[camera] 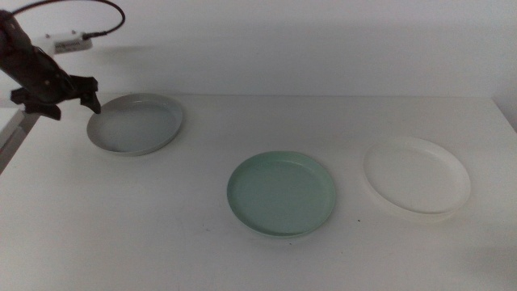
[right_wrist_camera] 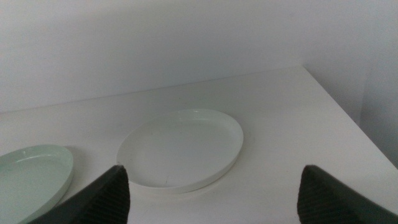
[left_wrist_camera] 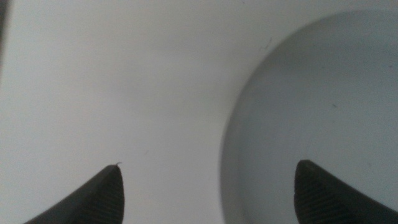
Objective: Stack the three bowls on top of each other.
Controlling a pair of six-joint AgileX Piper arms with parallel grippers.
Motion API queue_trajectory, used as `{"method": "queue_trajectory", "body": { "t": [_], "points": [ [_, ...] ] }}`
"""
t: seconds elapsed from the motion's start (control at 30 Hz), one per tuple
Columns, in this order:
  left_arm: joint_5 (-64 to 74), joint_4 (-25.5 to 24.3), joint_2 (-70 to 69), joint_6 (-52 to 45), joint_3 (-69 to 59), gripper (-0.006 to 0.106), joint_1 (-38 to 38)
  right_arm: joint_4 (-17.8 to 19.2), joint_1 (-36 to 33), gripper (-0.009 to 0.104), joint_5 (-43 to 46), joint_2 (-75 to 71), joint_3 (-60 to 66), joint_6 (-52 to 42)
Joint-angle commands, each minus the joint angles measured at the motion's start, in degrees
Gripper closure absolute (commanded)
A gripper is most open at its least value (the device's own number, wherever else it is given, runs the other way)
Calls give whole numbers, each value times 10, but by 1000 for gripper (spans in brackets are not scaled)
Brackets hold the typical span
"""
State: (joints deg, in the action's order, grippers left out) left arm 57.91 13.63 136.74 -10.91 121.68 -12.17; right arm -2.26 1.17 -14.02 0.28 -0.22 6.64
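Note:
The pale grey bowl (camera: pixel 136 123) sits at the back left of the table, the mint green bowl (camera: pixel 281 192) in the middle, and the white bowl (camera: pixel 416 174) on the right. My left gripper (camera: pixel 74 105) hovers open at the grey bowl's left rim. In the left wrist view the grey bowl (left_wrist_camera: pixel 323 93) has its rim between the spread jaws of the left gripper (left_wrist_camera: pixel 208 186), with one jaw over the dish and one over the table. My right gripper (right_wrist_camera: pixel 214 193) is open and holds nothing. It faces the white bowl (right_wrist_camera: pixel 180 149), with the green bowl (right_wrist_camera: pixel 31 177) beside it, and is out of the middle view.
A white device with a black cable (camera: pixel 69 40) hangs behind the left arm. The white table (camera: pixel 161 234) ends at its right edge (camera: pixel 505 121) close to the white bowl. A pale wall stands behind the table.

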Motion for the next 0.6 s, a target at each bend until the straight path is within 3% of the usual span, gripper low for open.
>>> {"method": "queue_trajectory", "body": {
  "t": [0.0,0.2,0.33,0.43,0.57],
  "points": [
    [-20,18,12,-12,7,7,2,6,5,5,6,-3,2,-2],
    [-24,35,37,-23,7,8,2,6,5,5,6,-3,2,-2],
    [-19,34,41,-23,7,19,2,6,5,5,6,-3,2,-2],
    [-16,34,46,-23,7,37,2,6,5,5,6,-3,2,-2],
    [-10,61,58,-23,7,71,2,6,5,5,6,-3,2,-2]
  ]
}}
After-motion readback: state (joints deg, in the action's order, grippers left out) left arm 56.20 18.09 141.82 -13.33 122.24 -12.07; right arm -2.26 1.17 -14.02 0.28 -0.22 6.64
